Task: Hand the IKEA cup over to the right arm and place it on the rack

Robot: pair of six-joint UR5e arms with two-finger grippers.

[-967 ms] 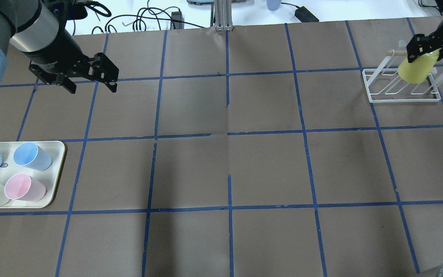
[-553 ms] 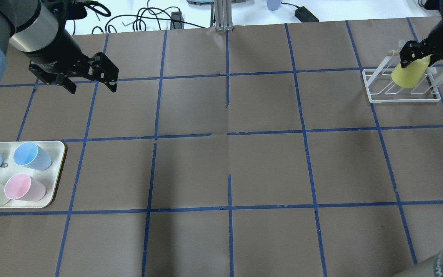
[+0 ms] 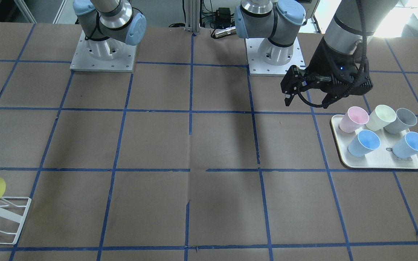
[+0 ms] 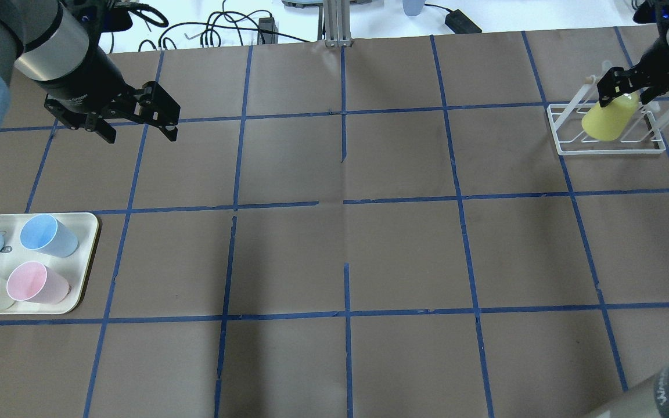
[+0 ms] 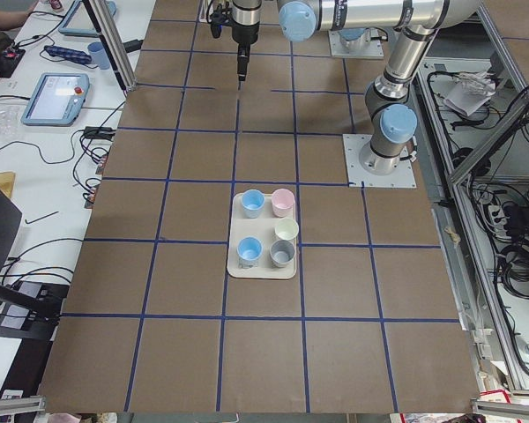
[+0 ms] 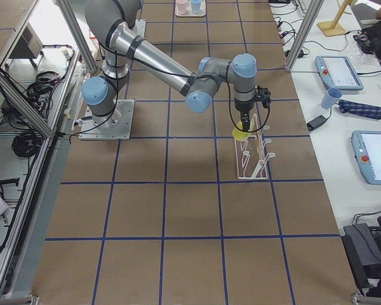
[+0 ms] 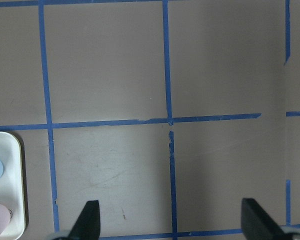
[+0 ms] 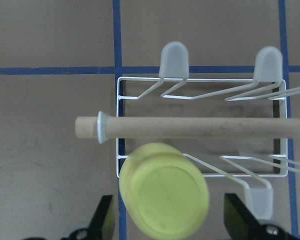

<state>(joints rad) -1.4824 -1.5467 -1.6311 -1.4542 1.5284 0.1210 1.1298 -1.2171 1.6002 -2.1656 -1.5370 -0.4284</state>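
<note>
Contact is at the far right of the tabletop (image 4: 346,249), where the right end effector (image 4: 622,94) is releasing the IKEA cup (image 4: 604,119) at its narrow closed end. The cup is tilted, its wide mouth pointing down and toward the tabletop's middle, and it overlaps the end of the rack (image 4: 607,152) nearer that middle. In the right wrist view the cup's base faces the camera between the two fingers, just beside the rack's wooden rod (image 8: 190,127) and over one row of wire prongs. Whether the cup touches a prong cannot be told. The left end effector (image 4: 141,136) hovers well apart, over the tabletop's other side, its fingers spread wide with only brown paper between them. At the tabletop's left edge lies a cream tray (image 4: 82,232) carrying two blue cups (image 3: 364,143), a pink cup (image 3: 354,119), a cream cup (image 3: 380,117) and a grey cup (image 3: 397,120).
</note>
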